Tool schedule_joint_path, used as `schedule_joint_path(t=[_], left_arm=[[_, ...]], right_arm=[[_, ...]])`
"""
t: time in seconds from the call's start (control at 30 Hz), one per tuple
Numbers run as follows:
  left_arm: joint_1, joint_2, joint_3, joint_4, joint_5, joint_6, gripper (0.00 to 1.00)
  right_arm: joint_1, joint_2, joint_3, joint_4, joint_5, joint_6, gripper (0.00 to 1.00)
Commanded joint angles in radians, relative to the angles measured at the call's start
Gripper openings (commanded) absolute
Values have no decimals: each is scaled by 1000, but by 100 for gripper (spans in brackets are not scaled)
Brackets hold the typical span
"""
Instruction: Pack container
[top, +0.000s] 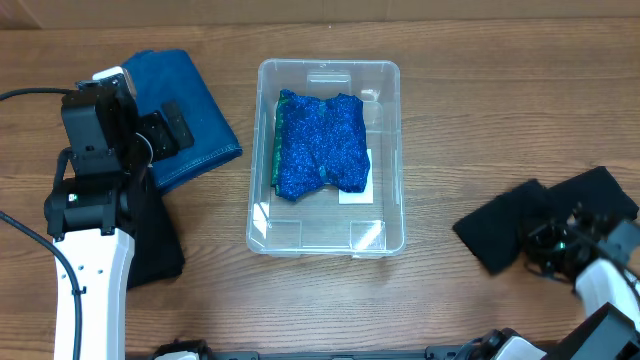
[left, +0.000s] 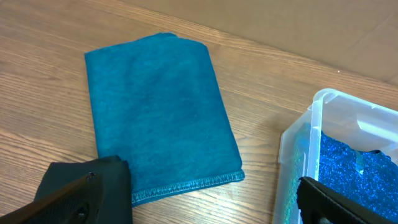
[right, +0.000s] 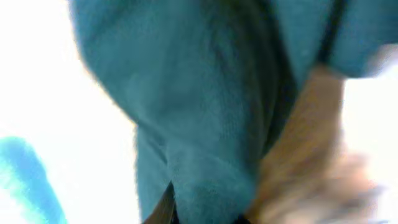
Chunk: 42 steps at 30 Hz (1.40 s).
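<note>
Teal cloth (left: 158, 112) lies beside the container (top: 330, 68) under the wide-spread left tool (left: 208, 193); right tool (top: 548, 248): cannot tell.

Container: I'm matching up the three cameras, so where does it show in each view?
Overhead: the container sits mid-table, holding a sparkly blue cloth.
Left wrist: the container's corner shows at the right edge.
Right wrist: not in it; a blurred cloth fills the picture.
Shared landmark: the folded teal towel, left of the container in overhead and left wrist.
</note>
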Motion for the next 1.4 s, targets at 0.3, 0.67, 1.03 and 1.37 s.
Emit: schedule_joint_path(t=[0.3, 0.67, 1.03, 1.37], left_arm=[[10, 2, 26, 2, 5, 23, 100], [10, 2, 26, 1, 8, 23, 100], [10, 2, 26, -13, 8, 23, 100], [10, 2, 26, -13, 8, 23, 100]], right_arm=[[669, 0, 927, -352, 71, -103, 4], [1067, 329, 1056, -416, 274, -262, 4], [1071, 506, 1064, -326, 439, -152, 100], [1136, 504, 1278, -418, 589, -263, 99]])
